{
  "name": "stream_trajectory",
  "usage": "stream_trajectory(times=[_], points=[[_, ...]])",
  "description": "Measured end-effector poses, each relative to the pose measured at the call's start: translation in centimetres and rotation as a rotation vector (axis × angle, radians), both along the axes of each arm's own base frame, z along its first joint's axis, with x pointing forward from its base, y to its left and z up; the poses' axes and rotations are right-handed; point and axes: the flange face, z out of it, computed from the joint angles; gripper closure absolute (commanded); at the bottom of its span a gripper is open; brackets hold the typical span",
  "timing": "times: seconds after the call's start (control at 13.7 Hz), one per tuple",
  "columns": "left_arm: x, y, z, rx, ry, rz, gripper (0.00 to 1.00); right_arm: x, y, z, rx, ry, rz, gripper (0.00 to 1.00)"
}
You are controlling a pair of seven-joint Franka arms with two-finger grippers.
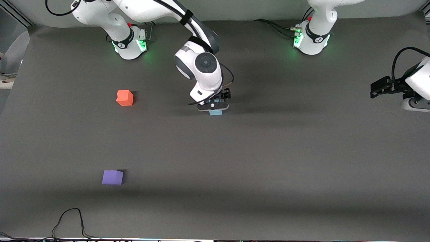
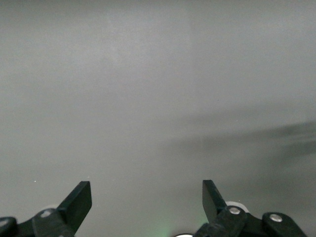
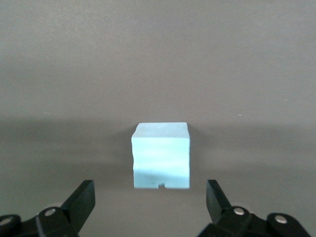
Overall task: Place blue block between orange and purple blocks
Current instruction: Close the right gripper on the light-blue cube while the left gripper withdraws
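Your blue block [image 1: 215, 112] sits on the worktop [image 1: 268, 161] near its middle, and in the front view most of it is hidden under the right tool [image 1: 218, 100]; only a sliver of its lower face shows below the wrist flange. The right wrist view gives you the clear look: the blue block [image 3: 161, 155] is a pale sky-blue matte cube with faint horizontal banding on its facing side and a small notch at the bottom edge. The right tool [image 3: 150, 200] hovers low over it with its fingers [image 3: 81, 200] spread wide, one on each side of the cube and apart from it, gripping nothing. You can read no writing on the block. The orange block [image 1: 125, 97] lies toward the right arm's end of the worktop, about as far from the front camera as the blue one; the purple block [image 1: 112, 177] lies well nearer the front camera, and the two are well apart. The left tool [image 1: 381, 87] waits at the left arm's end, partly cut off by the view's edge. In its wrist view the left tool [image 2: 147, 200] stands wide and empty over bare grey worktop.
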Motion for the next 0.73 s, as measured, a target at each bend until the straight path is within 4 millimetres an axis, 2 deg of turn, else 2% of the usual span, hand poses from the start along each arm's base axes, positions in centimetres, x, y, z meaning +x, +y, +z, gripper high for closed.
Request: stream_trajectory(times=[0.22, 0.66, 0.73], points=[[0.0, 0.2, 0.1, 0.001, -0.001, 0.005, 0.00, -0.6, -0.7, -3.1, 0.002, -0.005, -0.007, 0.00], [-0.3, -1.2, 0.6, 0.001, -0.011, -0.002, 0.00, -0.8, -1.4, -5.8, 0.013, -0.020, -0.036, 0.01], [-0.3, -1.3, 0.6, 0.001, -0.012, -0.002, 0.00, -0.8, -1.4, -6.1, 0.013, -0.020, -0.037, 0.09]])
